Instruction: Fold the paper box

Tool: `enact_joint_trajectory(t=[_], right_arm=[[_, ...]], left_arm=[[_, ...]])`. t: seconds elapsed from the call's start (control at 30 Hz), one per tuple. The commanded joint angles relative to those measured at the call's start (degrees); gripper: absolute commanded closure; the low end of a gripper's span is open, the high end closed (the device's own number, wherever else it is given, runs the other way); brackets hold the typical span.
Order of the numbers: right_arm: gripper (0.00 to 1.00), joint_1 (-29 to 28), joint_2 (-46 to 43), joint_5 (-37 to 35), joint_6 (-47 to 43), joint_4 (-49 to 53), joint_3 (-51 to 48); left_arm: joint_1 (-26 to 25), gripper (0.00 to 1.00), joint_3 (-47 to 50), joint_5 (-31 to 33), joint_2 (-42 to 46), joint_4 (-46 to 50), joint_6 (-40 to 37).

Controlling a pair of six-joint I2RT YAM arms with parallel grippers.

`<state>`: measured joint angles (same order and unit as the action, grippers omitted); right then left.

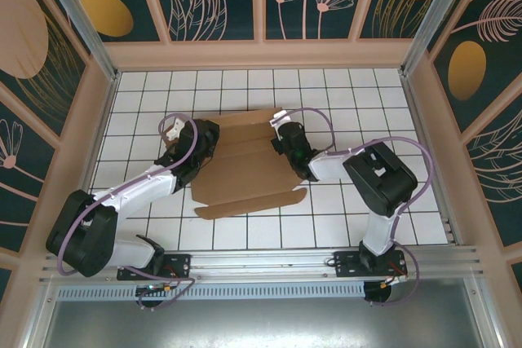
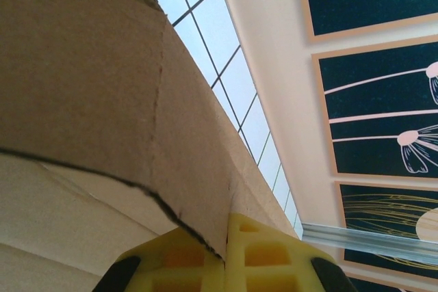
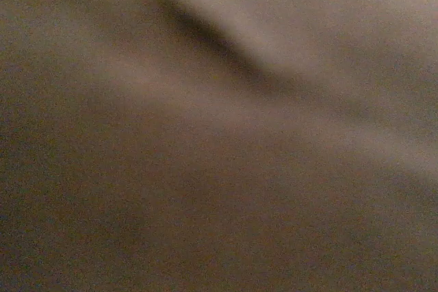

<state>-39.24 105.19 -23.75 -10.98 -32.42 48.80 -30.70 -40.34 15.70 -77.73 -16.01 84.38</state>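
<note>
Left arm [image 1: 134, 189] and right arm [image 1: 326, 167] of smooth white links, bulky black joint housings [image 1: 81, 238] just beyond the aluminium rail [image 1: 261, 260], lilac cables [image 1: 189, 124] looping alongside each, black base plates [image 1: 167, 266] bolted onto the rail, left gripper [image 2: 226, 263] with yellow waffle-moulded fingers [image 2: 274, 261]

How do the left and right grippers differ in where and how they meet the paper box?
Left gripper is at the paper box's left edge; right gripper is over its far right part. The left's yellow fingers visibly pinch a raised cardboard edge; the right wrist view is blurred brown, so whether the right holds anything cannot be told. Shared: both are shut or nearly shut.
</note>
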Motion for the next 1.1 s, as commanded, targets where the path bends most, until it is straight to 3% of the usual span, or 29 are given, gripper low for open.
enact_joint_trajectory(t=[0.0,0.13,0.17,0.43,0.53,0.63,0.8,0.9,1.07], right_arm=[[0.95,-0.48,2.28,-10.5,-2.41,2.02,1.99],[0.94,-0.38,2.24,-10.63,-2.04,2.85,2.19],[0.92,-0.35,1.79,-9.64,-1.86,2.47,1.73],[0.89,3.11,-3.37,-1.95,0.81,2.32,-2.29],[0.88,3.27,-3.93,-2.16,1.52,2.49,-2.65],[0.88,3.29,-3.91,-2.97,2.16,3.07,-2.41],[0.87,3.91,-3.66,-2.59,3.68,3.08,-2.5],[0.87,4.31,-3.28,-1.59,3.69,2.77,-2.62],[0.84,5.16,-3.42,0.43,4.3,3.6,-2.27]], left_arm=[[0.16,1.0,-0.53,0.24,0.19,5.97,1.23],[0.14,1.0,-0.39,0.38,0.35,6.09,0.96],[0.18,0.96,-0.34,0.31,0.31,6.01,0.74],[0.29,0.35,-0.49,-1.02,5.99,7.21,-12.14],[0.42,0.22,-0.45,-1.7,11.5,11.61,-22.65],[0.5,0.23,0.24,-6.16,17.82,16.29,-33.49],[2.46,0.29,0.88,-6.67,27.64,24.2,-40.14],[7.6,0.3,-2.47,-9.22,26.36,27.5,-42.19],[13.01,0.33,-6.36,-19.27,18.18,23.58,-44.26]])
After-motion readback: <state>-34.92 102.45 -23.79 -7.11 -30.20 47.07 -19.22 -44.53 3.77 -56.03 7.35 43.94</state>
